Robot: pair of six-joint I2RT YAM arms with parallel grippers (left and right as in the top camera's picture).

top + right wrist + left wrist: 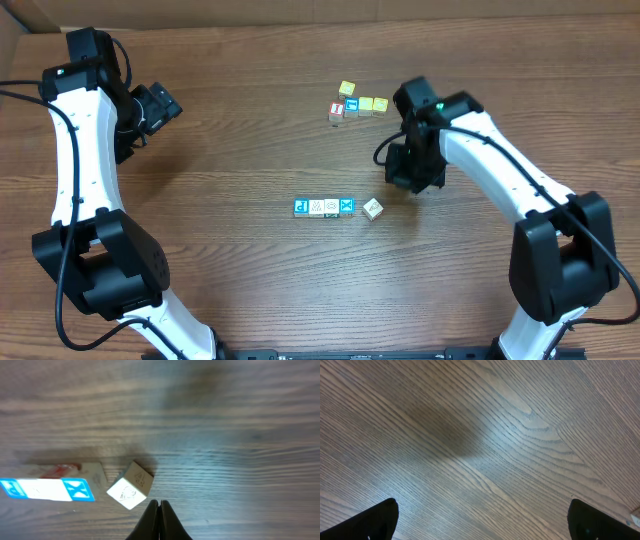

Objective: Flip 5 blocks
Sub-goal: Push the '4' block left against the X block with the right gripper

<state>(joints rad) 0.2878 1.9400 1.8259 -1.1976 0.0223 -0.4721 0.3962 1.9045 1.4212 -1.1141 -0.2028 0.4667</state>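
Looking down from overhead, four of the blocks (325,207) sat in a tidy row mid-worktop (230,270), blue and white tops up. A fifth, the loose cube (372,209), was cocked at an angle just beside the row's right end. The right gripper (159,508) had its fingers pressed together with nothing between them, tips just beside that crooked cube, not touching as far as I could tell. My guess: closed up like that, it worked as a poker for tipping the cube or nudging it into line. The left gripper (482,519) was spread wide over bare wood, well apart from everything, probably parked out of the way. Another cluster (366,105) of cubes sat further back, including a red-topped one (337,110).
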